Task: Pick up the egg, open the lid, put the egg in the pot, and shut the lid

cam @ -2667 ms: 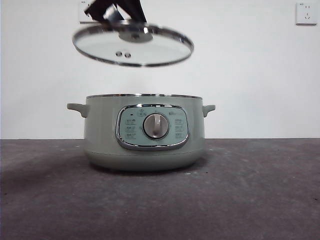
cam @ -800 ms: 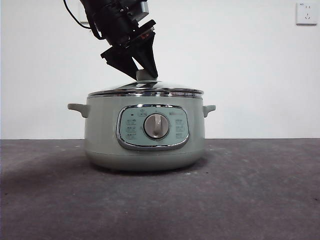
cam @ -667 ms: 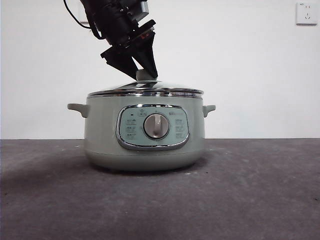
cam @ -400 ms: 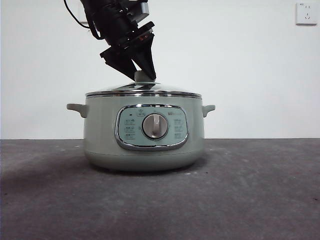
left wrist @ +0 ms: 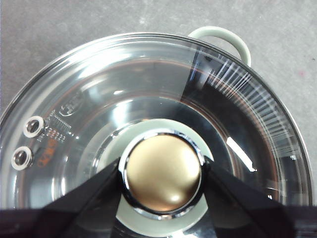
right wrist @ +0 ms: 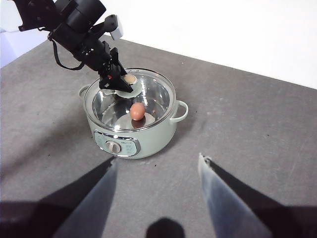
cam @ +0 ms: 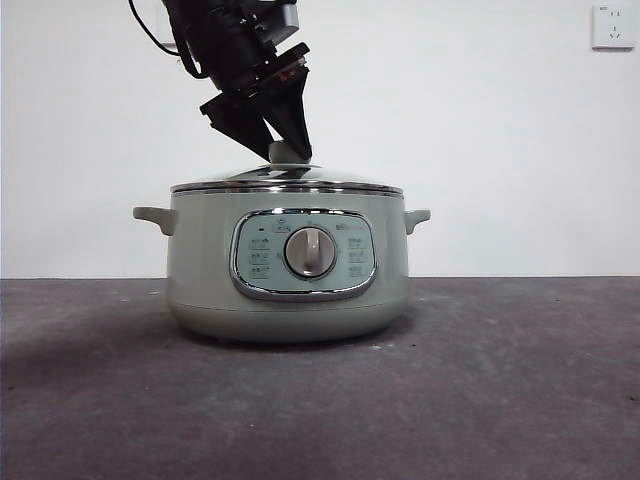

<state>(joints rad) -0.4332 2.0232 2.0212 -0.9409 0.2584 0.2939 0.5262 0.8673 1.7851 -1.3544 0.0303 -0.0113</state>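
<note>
Sitting squarely on the dark table (cam: 520, 400), the pot (cam: 200, 280) is the largest thing here, its dial panel facing the front camera. The lid (cam: 285, 183) rests flat on the pot's rim, level all round in the front view, and through its glass the right wrist view shows the egg (right wrist: 137, 110) lying on the pot's floor, near the middle.

The left gripper (cam: 287, 152) comes down at a slant from the upper left. Its jaws stand one on each side of the lid's knob (left wrist: 162, 171), touching or nearly touching it; I judge they are closed on the knob, with no gap visible in the left wrist view. The knob lies straight between the fingertips, so the one thing the coming move turns on is release: the jaws need to part sideways and the arm lift clear along its own slant without dragging the lid askew.

The right gripper (right wrist: 156, 166) waits well apart from the pot, jaws spread wide and holding nothing.
</note>
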